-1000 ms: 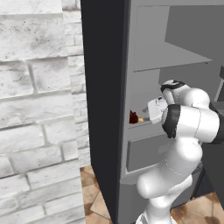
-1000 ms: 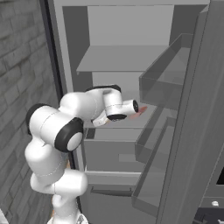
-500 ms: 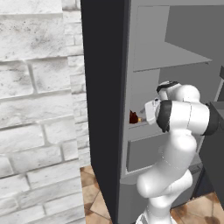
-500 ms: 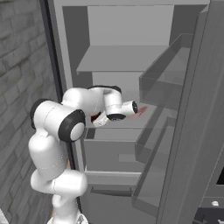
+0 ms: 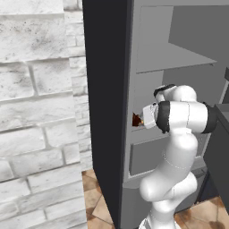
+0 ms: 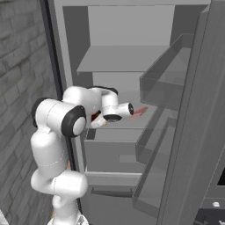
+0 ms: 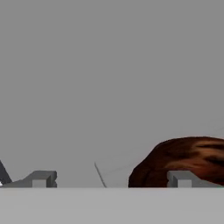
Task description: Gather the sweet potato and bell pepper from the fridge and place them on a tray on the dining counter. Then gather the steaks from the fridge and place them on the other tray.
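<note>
The task looks barely begun: inside the fridge, the gripper stands wide apart and empty. A reddish-brown sweet potato lies at its four o'clock, touching nothing held; everything remains to gather.

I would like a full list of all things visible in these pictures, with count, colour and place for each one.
fridge: one, plain grey, open, with grey shelves and door bins inside.
brick wall: one, white-grey, to the left of the fridge.
floor: brown tiles, below the wall and the fridge.
reddish-brown food item: one, on a middle fridge shelf, just ahead of the right fingertip in the hand view; what it is I cannot tell.
pinkish-red item: one, on the same shelf level beyond the hand in the right base view; too small to identify.
arm: one, white with dark joints, reaching into the fridge.
gripper: one, grey fingertips, open, holding nothing.
</note>
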